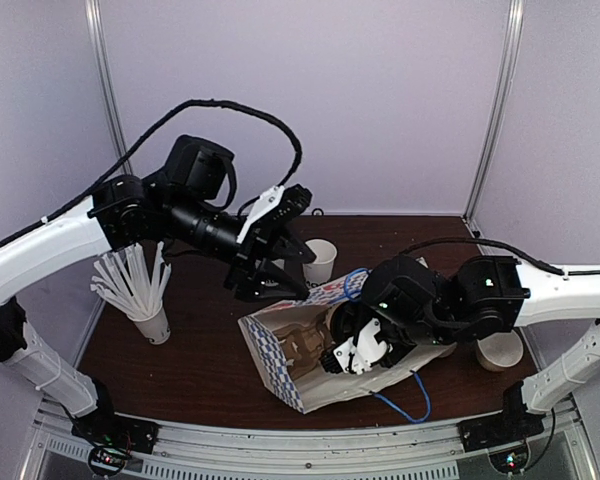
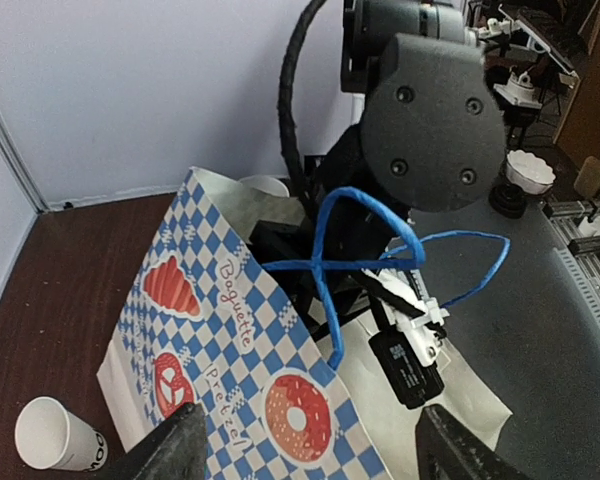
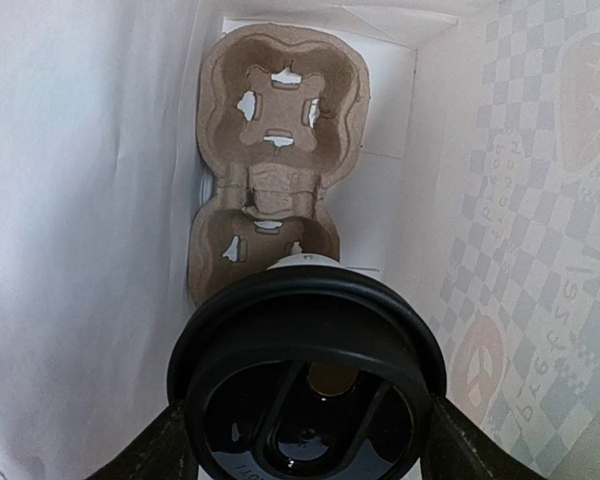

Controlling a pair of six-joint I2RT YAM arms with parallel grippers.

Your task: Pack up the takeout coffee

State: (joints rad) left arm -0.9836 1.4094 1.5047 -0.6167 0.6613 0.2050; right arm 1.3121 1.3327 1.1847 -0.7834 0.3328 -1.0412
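Right hand (image 3: pixel 308 450) clamps the lidded coffee cup (image 3: pixel 305 340); thin paper likely crushes, so squeeze gently below its top. Left hand (image 2: pixel 310 450) gapes, holding nothing.

Overhead above table (image 1: pixel 200 370), both wrist views close, sharing the bag (image 1: pixel 270 355)

Your lidded cup (image 3: pixel 307 380) is hiding its own body; the bag (image 1: pixel 270 350) is covering your right gripper's (image 1: pixel 348 352) fingertips; your left fingers (image 2: pixel 175 450) are running off-frame.

One bag (image 1: pixel 266 350), one carrier (image 3: pixel 280 110) (two slots), one lidded cup (image 3: pixel 305 350), one straw cup (image 1: pixel 152 325)
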